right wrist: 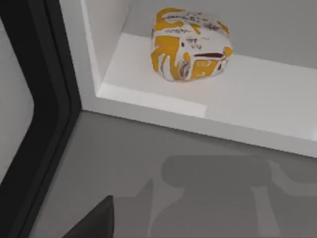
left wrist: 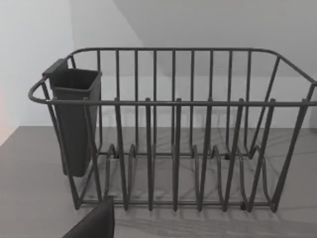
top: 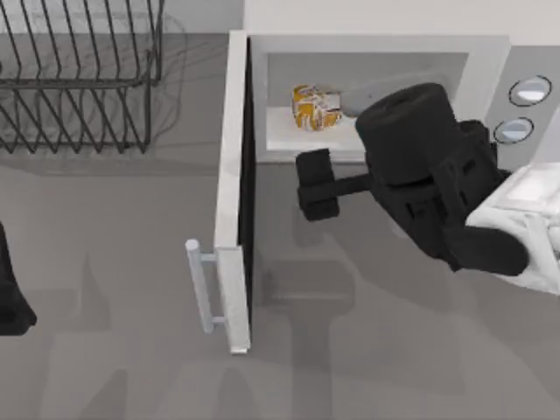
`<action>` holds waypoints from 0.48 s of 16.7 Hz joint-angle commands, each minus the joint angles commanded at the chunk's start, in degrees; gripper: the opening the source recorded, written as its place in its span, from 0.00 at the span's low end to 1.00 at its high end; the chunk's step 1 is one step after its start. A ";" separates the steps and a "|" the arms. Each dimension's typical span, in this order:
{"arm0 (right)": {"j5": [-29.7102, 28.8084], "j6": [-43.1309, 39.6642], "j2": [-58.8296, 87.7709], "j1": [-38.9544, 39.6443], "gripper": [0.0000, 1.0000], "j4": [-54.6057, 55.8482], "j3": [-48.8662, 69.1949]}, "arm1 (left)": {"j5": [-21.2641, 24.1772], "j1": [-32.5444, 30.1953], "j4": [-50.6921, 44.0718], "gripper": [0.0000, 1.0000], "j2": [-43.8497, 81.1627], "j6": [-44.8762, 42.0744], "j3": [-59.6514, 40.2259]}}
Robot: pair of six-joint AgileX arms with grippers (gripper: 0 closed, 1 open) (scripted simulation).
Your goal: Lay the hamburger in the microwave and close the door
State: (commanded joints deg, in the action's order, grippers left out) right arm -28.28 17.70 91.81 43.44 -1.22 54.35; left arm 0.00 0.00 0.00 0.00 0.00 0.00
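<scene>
Top view: hamburger (top: 316, 108) lies on the microwave (top: 376, 48) cavity floor, beyond my right fingers (top: 315, 185); I cannot tell their state. The door (top: 233, 192) stands open; closing remains. Left arm parked at counter's left.

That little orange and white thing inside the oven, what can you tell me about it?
It is the hamburger, a small rounded, blocky lump in what looks like a white wrapper printed with orange-yellow patches and some dark marks. It sits flat on the pale floor of the microwave, near the cavity's left wall and close to the front edge. Nothing grips it. The door stands wide open beside it.
</scene>
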 joint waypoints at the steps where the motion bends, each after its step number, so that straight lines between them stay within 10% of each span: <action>1: 1.10 -0.69 -3.58 -1.66 1.00 0.05 -2.11 | 0.00 0.00 0.00 1.00 0.00 0.00 0.00; 8: 12.01 -7.50 -42.49 -18.29 1.00 0.51 -23.01 | 0.00 0.00 0.00 1.00 0.00 0.00 0.00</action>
State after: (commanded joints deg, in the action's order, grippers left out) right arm -16.27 10.20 49.32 25.15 -0.71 31.34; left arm 0.00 0.00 0.00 0.00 0.00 0.00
